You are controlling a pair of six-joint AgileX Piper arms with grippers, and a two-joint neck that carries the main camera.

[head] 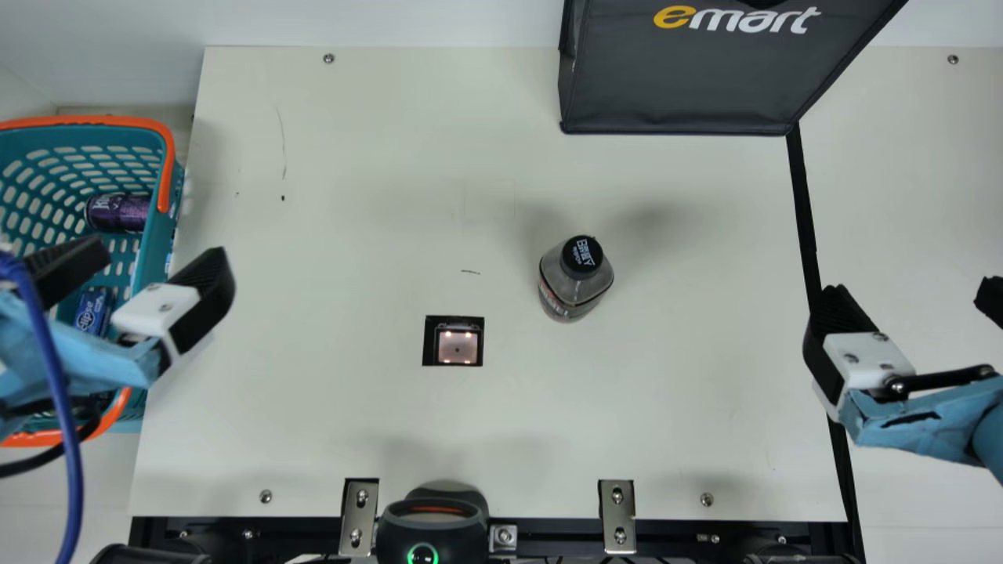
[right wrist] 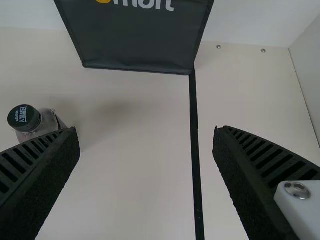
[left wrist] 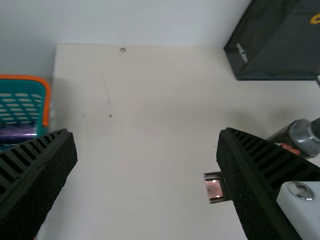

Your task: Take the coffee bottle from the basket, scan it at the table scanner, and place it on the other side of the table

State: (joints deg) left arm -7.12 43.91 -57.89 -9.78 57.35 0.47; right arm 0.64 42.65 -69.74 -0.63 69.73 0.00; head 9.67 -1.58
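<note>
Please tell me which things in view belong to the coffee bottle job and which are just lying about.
For the job:
- coffee bottle, standing on the table
- table scanner
- basket

Just lying about:
- purple can and blue packet, both in the basket
- black bag
- black device with a green ring

In the main view, the table (head: 353, 157) spans the middle of the frame, with the basket (head: 110, 121) beside it at the left edge, a can (head: 117, 213) and a packet (head: 92, 312) inside. The table scanner (head: 457, 347) sits just below centre; the coffee bottle (head: 576, 282) stands to its upper right. A bag (head: 682, 86) occupies the upper right, behind the bottle.
</note>
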